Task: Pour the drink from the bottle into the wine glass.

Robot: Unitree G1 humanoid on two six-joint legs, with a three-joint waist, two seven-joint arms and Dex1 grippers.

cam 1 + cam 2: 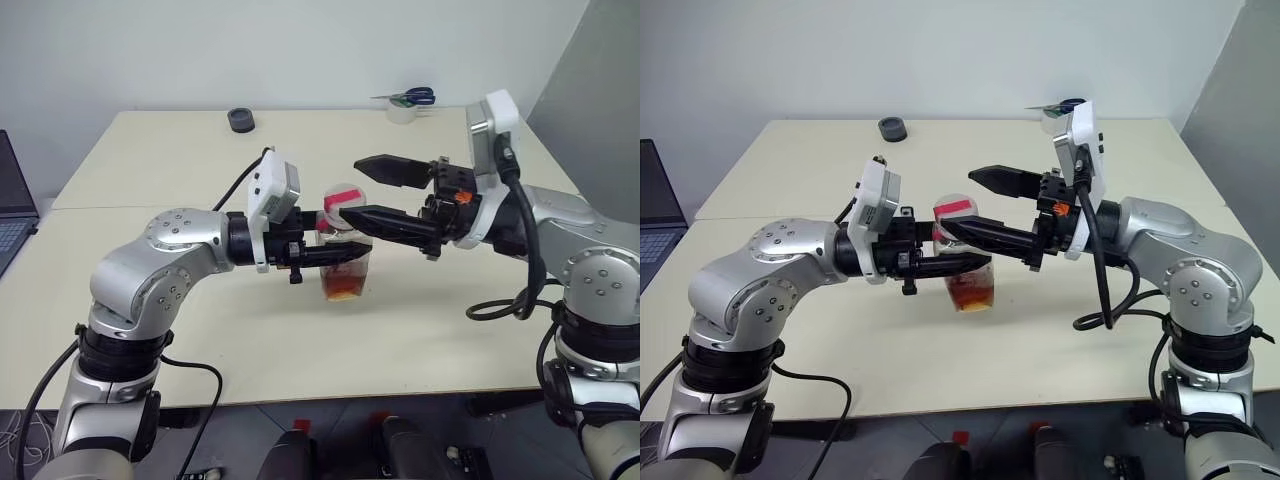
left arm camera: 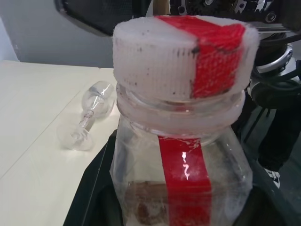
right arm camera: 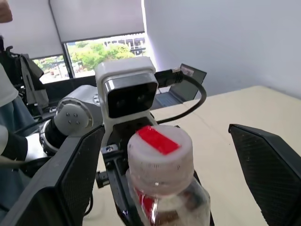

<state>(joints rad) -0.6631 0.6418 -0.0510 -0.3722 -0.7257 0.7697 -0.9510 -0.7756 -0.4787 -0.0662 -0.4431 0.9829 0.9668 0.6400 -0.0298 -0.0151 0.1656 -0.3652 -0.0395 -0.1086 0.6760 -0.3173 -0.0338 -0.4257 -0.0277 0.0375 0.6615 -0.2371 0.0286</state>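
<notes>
One small clear plastic bottle (image 1: 346, 262) with ribbed whitish cap (image 2: 183, 59) crossed by a red strip, held upright above the cream table (image 1: 450, 320) in the shut left gripper (image 1: 350, 255). Amber-brown drink (image 1: 346, 287) pooled low inside. One clear stemmed wine glass (image 2: 89, 115), rounded bowl, lying on its side on the table. Right gripper (image 1: 362, 192) spread wide beside the cap, empty. Further back: one dark ring (image 1: 241, 120), one tape roll (image 1: 402, 112), one pair of blue-handled scissors (image 1: 412, 97).

No legible txt, brand or nos. anywhere; bottle (image 2: 183, 179) strip plain red.
</notes>
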